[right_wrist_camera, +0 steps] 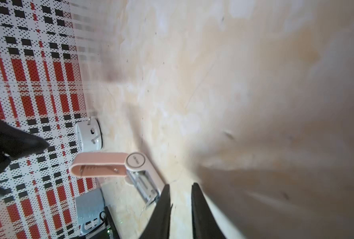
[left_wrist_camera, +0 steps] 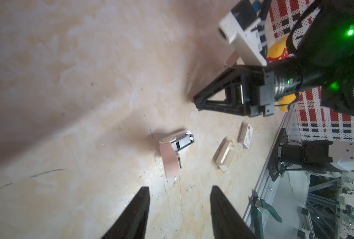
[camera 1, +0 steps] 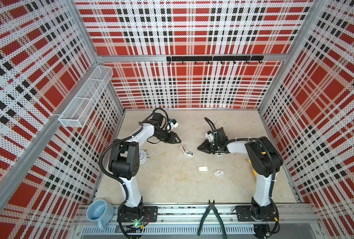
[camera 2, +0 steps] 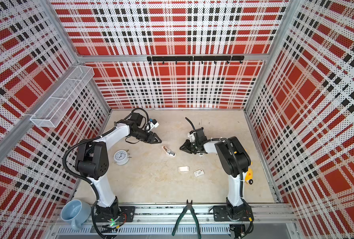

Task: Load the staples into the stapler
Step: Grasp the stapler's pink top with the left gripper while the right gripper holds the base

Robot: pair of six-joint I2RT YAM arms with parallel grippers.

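- Stapler (camera 1: 186,151) of pink and white plastic lies on its side near the middle of the mottled beige tabletop (camera 1: 172,186), between my two grippers; both top views show it there (camera 2: 168,151).
- Through the right wrist camera I see its pink top arm (right_wrist_camera: 101,163) swung wide away from the white base, hinged at a round white cap. The silvery metal magazine (right_wrist_camera: 146,187) is laid bare. Whether any strip sits in that channel I cannot tell.
- My left gripper (left_wrist_camera: 179,188), black with tapered fingers, hangs over the table short of the stapler. Its jaws stand well apart with nothing between them.
- My right gripper (right_wrist_camera: 181,184), the same black kind, is parted only a little and grips nothing. Its tips are near the magazine end of the stapler, and in a top view (camera 1: 199,148) bare table shows between tip and stapler.
- The staples (camera 1: 203,169), a small pale grey-white block, lie flat on the table, further toward the arm bases than the stapler and well apart from both grippers. Single strips are too small to make out.
- Just beside that block, not touching it, is a white cardboard sleeve with a red mark (camera 1: 218,173).
- A round white alarm clock (camera 2: 120,157) lies face up beside the left arm.
- A light blue ceramic mug (camera 1: 99,212) and green-handled cutting pliers (camera 1: 211,219) rest on the aluminium front rail (camera 1: 182,213).
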